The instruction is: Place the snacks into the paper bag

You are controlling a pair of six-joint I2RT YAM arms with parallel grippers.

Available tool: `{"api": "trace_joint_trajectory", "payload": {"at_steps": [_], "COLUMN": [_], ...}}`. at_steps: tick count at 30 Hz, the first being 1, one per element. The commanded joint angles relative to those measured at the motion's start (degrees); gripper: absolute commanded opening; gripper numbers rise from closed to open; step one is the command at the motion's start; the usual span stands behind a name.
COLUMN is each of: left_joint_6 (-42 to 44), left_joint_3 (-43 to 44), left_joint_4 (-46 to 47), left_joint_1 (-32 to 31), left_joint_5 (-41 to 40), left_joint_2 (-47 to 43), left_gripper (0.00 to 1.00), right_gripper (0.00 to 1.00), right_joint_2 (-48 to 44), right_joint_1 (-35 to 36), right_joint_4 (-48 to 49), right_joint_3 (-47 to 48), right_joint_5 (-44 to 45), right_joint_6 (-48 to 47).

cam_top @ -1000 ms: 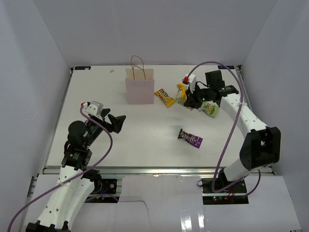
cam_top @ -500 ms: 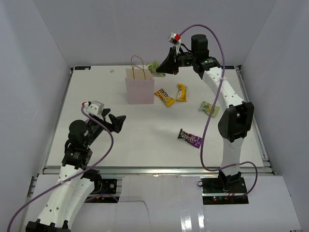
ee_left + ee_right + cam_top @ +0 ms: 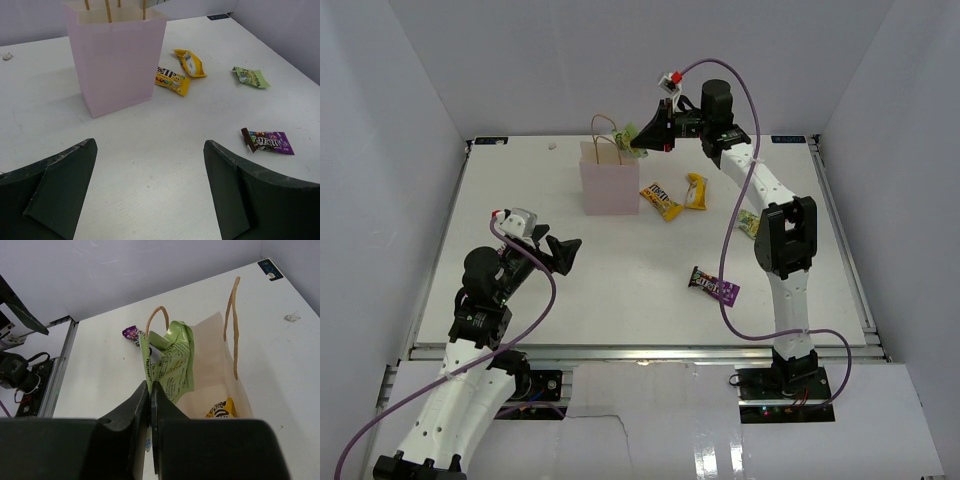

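Fingers of the right gripper are pinching the lower edge of a crinkly green packet, holding it upright over the open mouth of the paper bag. The wrist view is showing a yellow packet lying inside the bag at the bottom. From above, the right arm is reaching across the far side of the table, with the packet hanging just over the bag's rim between the tan loop handles. The bag is standing upright near the far edge. Four more snacks are lying to its right: a yellow candy packet just beside the bag, a yellow-orange packet next to that, a second green packet partly hidden behind the right arm, and a dark purple packet nearer the arms. The left gripper is hovering near its base, well apart from the bag, its fingers spread wide and holding nothing.
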Motion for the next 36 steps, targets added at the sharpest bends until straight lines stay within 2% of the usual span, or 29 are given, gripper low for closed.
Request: {"api": "trace_joint_trajectory", "payload": {"at_steps": [1,6,10,15,16,19,24,27,29,31,32,33,35,36], "left_joint_6": [0.59,0.50,0.41,0.41,0.41,0.41,-1.25,-3.62,-5.03,-7.66,-7.67,-8.98,-9.87,-9.00], "left_joint_3": [0.88,0.79,0.79,0.70,0.70,0.70,0.70,1.58,3.41,5.17,5.79,6.32,8.07,8.69], "left_joint_4": [-0.03,0.06,0.15,0.15,0.15,0.15,0.06,-2.13,-4.06,-7.14,-7.67,-7.85,-7.85,-6.81], "left_joint_1": [-0.10,-0.10,-0.10,-0.10,-0.19,-0.10,-0.10,-0.10,0.07,2.95,2.97,6.37,9.29,11.22], "left_joint_5": [0.92,1.36,1.62,1.45,1.45,1.19,-2.05,-6.88,-13.21,-18.73,-20.59,-21.22,-21.49,-21.32], "left_joint_2": [0.12,0.29,0.56,0.82,0.82,1.08,1.96,4.41,8.61,14.40,16.44,18.46,24.42,27.59], "left_gripper": [0.98,0.98,0.98,0.98,0.98,0.98,0.98,0.98,0.98,0.98,0.98,0.98,0.98,0.97], "right_gripper": [0.08,0.09,0.14,0.34,0.41,0.49,0.53,0.56,0.59,0.66,0.69,0.70,0.75,0.79], "right_joint_2": [-0.33,1.34,2.22,1.87,1.61,-0.06,-6.99,-13.75,-17.97,-26.65,-28.61,-30.63,-36.32,-40.54], "right_joint_1": [-0.03,0.41,1.37,2.17,2.17,1.99,0.94,-0.99,-2.57,-3.19,-3.19,-3.19,-3.11,-3.19], "right_joint_4": [4.57,4.31,2.38,-1.40,-1.84,-2.89,-3.77,-5.88,-9.20,-19.54,-19.60,-24.73,-29.51,-32.92], "right_joint_3": [2.89,1.92,2.19,2.01,1.92,0.53,-4.31,-11.06,-15.98,-27.11,-30.13,-33.03,-38.74,-44.51], "right_joint_5": [-0.07,2.04,5.20,10.12,10.39,11.36,11.63,11.80,12.94,18.10,19.17,19.88,21.98,22.69], "right_joint_6": [1.03,-0.12,-2.40,-5.56,-6.00,-6.88,-8.11,-9.61,-11.45,-20.28,-20.33,-25.03,-29.19,-33.21]}}
